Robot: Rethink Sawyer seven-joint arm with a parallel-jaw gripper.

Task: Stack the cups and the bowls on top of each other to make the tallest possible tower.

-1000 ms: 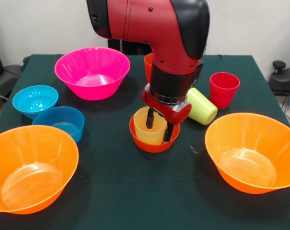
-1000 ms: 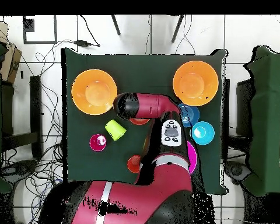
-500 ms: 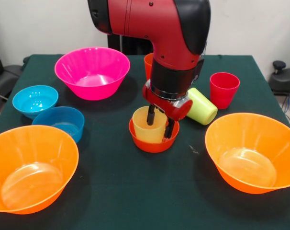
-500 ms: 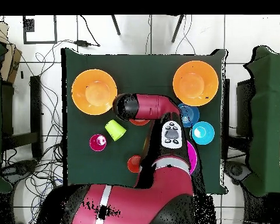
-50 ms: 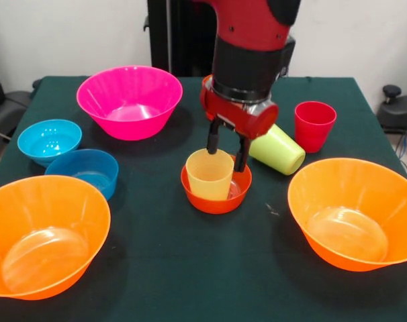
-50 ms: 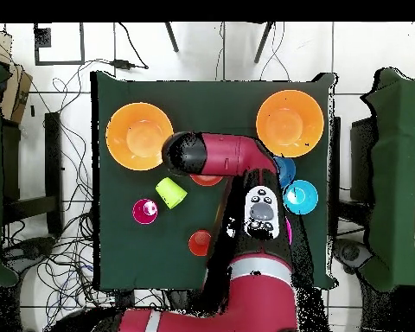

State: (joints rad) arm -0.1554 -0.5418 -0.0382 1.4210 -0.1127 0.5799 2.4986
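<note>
Front view, gripper (image 5: 225, 153): held just above the far rim of the yellow cup (image 5: 209, 174), fingers spread, nothing gripped.
Front view, yellow cup: seated upright in the red-orange bowl (image 5: 215, 194) at mid-table.
Front view, other cups: lime green cup (image 5: 279, 149) is laid on its side beside the upright red cup (image 5: 314, 125).
Front view, bowls: 2 orange bowls (image 5: 41, 235) are placed at the near corners.
Overhead view, arm (image 6: 224, 160): the red-orange bowl is mostly covered; gripper hidden.
</note>
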